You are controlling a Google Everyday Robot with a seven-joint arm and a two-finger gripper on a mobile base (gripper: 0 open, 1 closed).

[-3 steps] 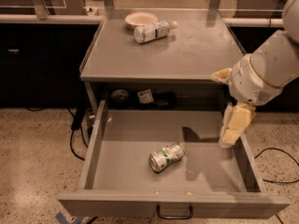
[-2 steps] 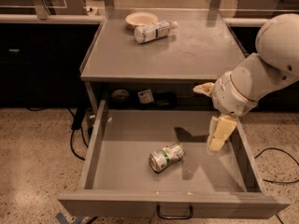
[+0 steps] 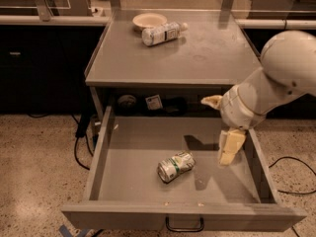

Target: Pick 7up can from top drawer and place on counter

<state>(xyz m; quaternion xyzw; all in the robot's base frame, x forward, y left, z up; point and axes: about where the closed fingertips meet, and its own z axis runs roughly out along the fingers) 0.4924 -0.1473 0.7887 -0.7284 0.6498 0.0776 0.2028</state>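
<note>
While 7up can [image 3: 176, 166] lies in top drawer [image 3: 101, 152] | jaws wide above right side

No lettering here that you can read.

The 7up can [image 3: 176, 166], lying on the floor of the top drawer [image 3: 148, 216], shows you only green-and-white patches with no legible brand. The plastic bottle [image 3: 163, 33] on the counter [image 3: 207, 58] has a pale label with dark marks too faint to make out. The small square tag [image 3: 154, 101] under the counter is just as unreadable. The gripper [image 3: 215, 131] hangs over the drawer's right side, fingers spread apart.
</note>
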